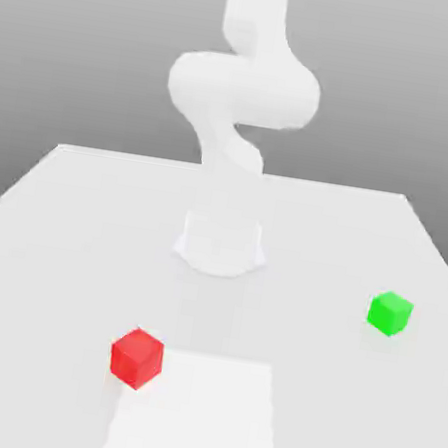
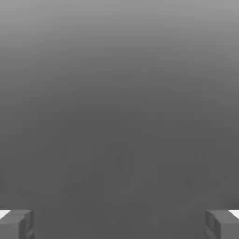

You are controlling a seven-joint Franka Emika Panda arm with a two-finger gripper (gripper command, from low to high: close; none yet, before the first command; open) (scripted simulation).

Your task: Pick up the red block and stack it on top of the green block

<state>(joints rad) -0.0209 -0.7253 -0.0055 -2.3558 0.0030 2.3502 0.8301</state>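
The red block (image 1: 136, 357) rests on the white table (image 1: 55, 233) near the front, toward the exterior view's left. The green block (image 1: 390, 314) sits apart from it, farther back on the exterior view's right. The white arm (image 1: 243, 89) rises from its base (image 1: 221, 243) at the middle of the table. In the hand view my gripper (image 2: 119, 224) is open: its two grey fingertips (image 2: 18, 223) stand far apart with nothing between them, and plain grey background lies beyond.
A paler rectangular patch (image 1: 194, 416) lies at the table's front edge, just to the right of the red block in the exterior view. Bare table surface separates the two blocks.
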